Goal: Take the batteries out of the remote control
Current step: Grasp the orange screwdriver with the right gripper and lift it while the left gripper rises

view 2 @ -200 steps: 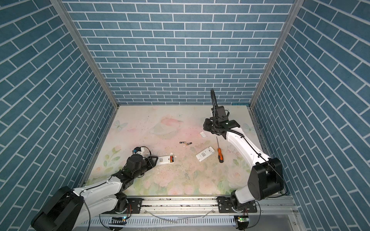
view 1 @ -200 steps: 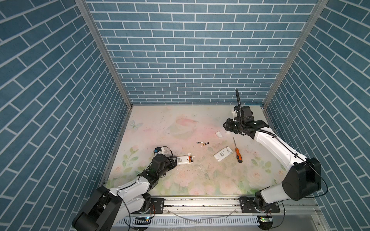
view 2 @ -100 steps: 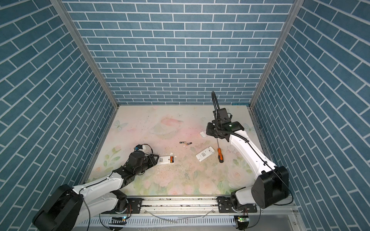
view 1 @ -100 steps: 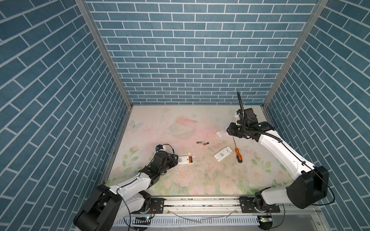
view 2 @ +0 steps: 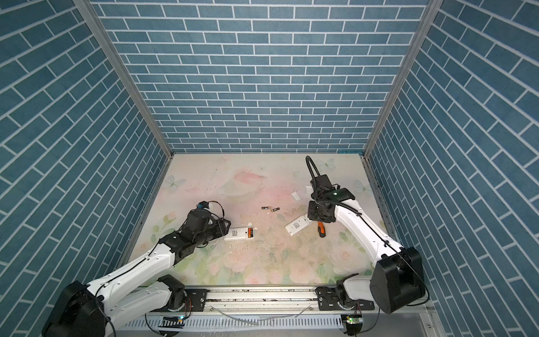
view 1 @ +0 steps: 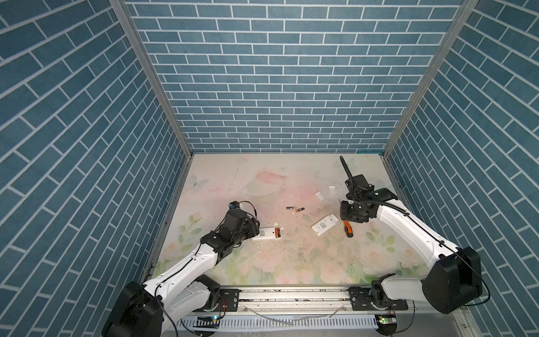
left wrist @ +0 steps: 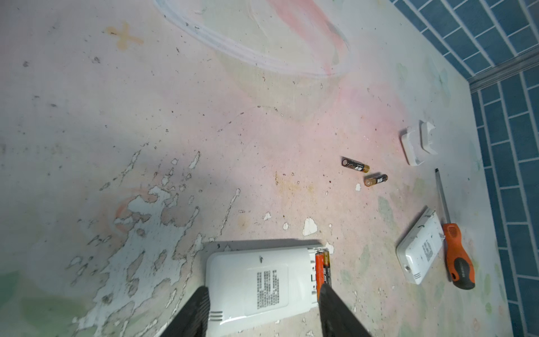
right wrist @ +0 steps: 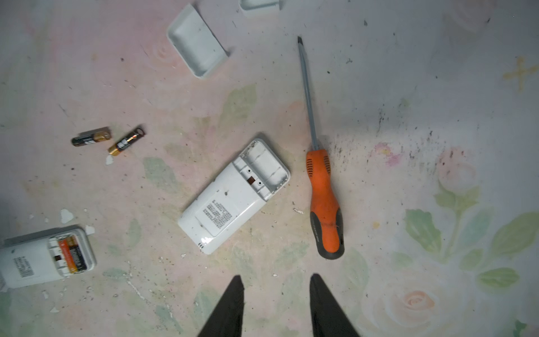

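Two light, slick batteries (left wrist: 323,271) are lying in the open bay of the remote (left wrist: 256,277) on the table (left wrist: 145,116), probably wanting an end-on pinch, with the left gripper (left wrist: 262,289) jaws straddling it apart, perhaps touching, and the right gripper (right wrist: 276,277) jaws hovering apart, empty.

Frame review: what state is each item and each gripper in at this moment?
Loaded remote, back up, cover off, two batteries inside.
Emptied remote, back up, compartment bare.
Loose batteries, two, lying on the table.
Covers, both off, on the table.
Screwdriver, lying flat, unheld.
Left gripper, jaws apart, loaded remote's end between them.
Right gripper, open, empty.
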Motion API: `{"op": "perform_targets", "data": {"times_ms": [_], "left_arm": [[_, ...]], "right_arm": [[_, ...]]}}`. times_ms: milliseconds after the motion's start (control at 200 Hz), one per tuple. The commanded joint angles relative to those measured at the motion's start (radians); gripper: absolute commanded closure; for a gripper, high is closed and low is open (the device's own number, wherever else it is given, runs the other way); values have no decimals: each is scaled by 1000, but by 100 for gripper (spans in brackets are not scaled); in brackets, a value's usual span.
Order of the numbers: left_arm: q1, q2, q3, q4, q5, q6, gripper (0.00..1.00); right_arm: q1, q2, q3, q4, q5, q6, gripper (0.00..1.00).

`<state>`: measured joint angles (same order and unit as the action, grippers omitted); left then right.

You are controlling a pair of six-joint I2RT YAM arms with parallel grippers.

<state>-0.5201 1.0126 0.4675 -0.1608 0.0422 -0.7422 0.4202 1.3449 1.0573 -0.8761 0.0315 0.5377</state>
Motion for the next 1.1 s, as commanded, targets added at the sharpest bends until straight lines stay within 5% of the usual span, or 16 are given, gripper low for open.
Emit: {"op": "perform_targets", "data": {"times_ms": [0, 895, 1095], "left_arm": [[3, 9, 47, -82, -2, 65, 39], [42, 21, 137, -117, 30, 108, 39], [48, 45, 162, -112, 52, 111, 39]], "right_arm": [[-3, 20, -35, -33, 59, 11, 59], [-101, 289, -157, 153, 7, -14, 53], [-106, 305, -161, 176, 14, -24, 77]]}}
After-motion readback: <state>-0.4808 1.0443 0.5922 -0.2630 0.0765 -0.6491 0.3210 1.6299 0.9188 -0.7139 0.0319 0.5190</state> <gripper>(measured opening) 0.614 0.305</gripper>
